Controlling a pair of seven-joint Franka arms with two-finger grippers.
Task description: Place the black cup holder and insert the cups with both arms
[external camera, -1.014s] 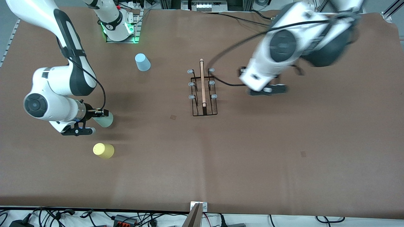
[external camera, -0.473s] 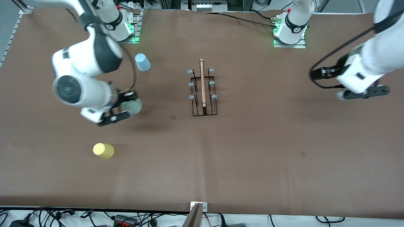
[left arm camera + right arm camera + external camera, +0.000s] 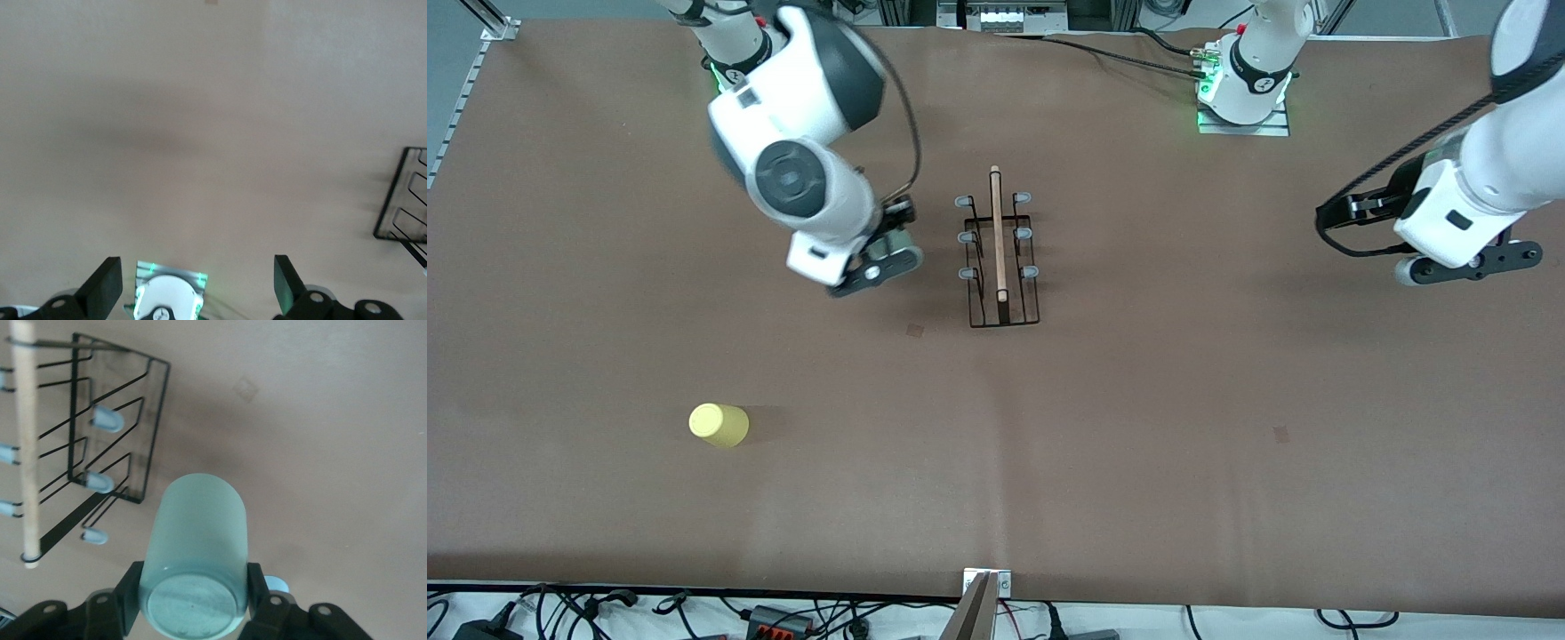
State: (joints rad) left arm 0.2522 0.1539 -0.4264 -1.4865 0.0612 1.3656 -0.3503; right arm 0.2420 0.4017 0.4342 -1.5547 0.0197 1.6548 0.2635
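The black cup holder stands mid-table, with its wooden rod on top and its prongs bare; it also shows in the right wrist view. My right gripper is shut on the pale green cup, held above the table just beside the holder on the side toward the right arm's end. The right wrist view shows the right gripper clamping the cup near its base. The yellow cup stands near the front camera. The light blue cup peeks out under the right gripper. My left gripper hangs open and empty.
The left gripper is over bare brown table at the left arm's end, with the holder's edge off to one side. Both arm bases stand along the table edge farthest from the front camera. Cables lie along the table's front edge.
My right arm has carried the pale green cup from the right arm's end of the table to just beside the holder. My left arm swung away from the holder to its own end.
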